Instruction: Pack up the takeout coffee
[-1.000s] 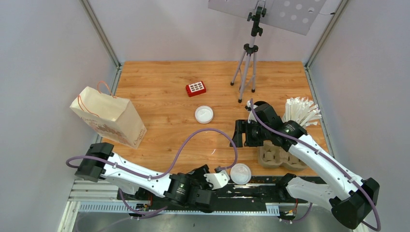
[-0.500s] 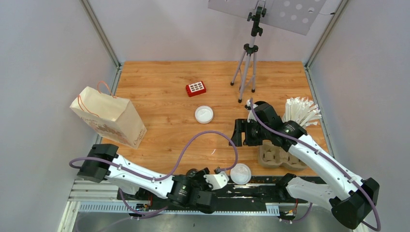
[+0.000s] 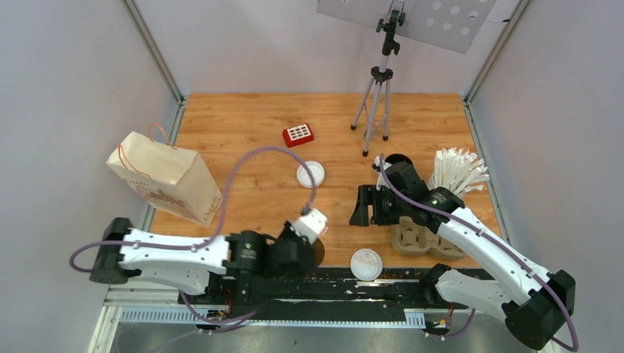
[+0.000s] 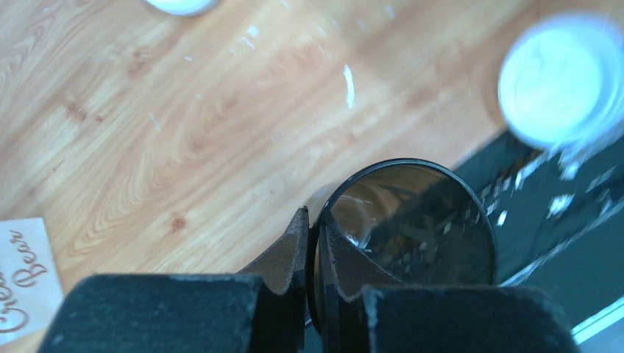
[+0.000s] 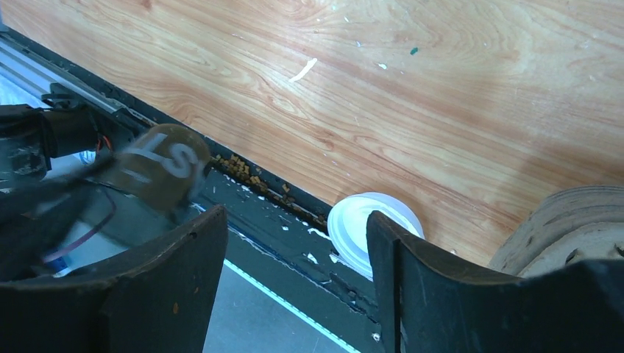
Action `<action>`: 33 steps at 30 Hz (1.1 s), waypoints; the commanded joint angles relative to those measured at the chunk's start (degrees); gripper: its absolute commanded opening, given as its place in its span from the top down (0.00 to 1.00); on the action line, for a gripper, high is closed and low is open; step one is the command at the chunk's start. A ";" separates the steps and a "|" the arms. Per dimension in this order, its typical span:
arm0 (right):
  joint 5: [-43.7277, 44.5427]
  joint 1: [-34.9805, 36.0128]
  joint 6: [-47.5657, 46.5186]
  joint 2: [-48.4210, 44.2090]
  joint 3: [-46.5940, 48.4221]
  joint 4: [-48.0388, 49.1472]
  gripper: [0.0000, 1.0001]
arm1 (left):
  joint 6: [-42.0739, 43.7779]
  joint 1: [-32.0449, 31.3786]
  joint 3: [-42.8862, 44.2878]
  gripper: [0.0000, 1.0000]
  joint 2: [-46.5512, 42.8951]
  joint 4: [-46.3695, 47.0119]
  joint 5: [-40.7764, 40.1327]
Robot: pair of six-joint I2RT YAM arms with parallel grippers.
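Observation:
My left gripper (image 3: 312,243) is shut on the rim of a black takeout coffee cup (image 4: 427,220), one finger inside and one outside. The cup has no lid, and the left wrist view looks into its dark inside. It is held near the table's front edge; the right wrist view shows it blurred (image 5: 158,165) with pale print. A white lid (image 3: 366,263) lies at the front edge to its right. A second white lid (image 3: 310,174) lies mid-table. My right gripper (image 3: 364,207) hangs open and empty above the wood, left of the tray.
A grey-brown cardboard cup tray (image 3: 419,239) sits under the right arm. Behind it stands a white cup of wrapped straws (image 3: 458,169). A paper bag (image 3: 165,176) stands at the left. A red block (image 3: 298,134) and a tripod (image 3: 379,95) are at the back.
My left gripper has closed onto the cup's rim and swung toward the back, onto the wood, away from the front lid. The right arm has barely moved.

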 commanded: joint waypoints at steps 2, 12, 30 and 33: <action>1.38 0.19 -0.05 -0.08 -2.59 1.68 0.34 | -0.03 16.57 -2.13 0.91 -16.99 8.05 10.54; -0.53 2.90 12.66 1.90 -11.04 3.33 0.52 | -2.81 31.13 -4.65 0.88 -19.68 8.40 19.32; 5.12 11.99 26.59 11.38 -11.53 6.47 0.51 | -8.86 37.99 -11.57 0.83 -10.56 25.09 26.85; 5.13 12.22 26.54 13.48 -11.72 7.86 0.56 | -9.74 37.95 -12.55 0.82 -10.22 25.33 26.81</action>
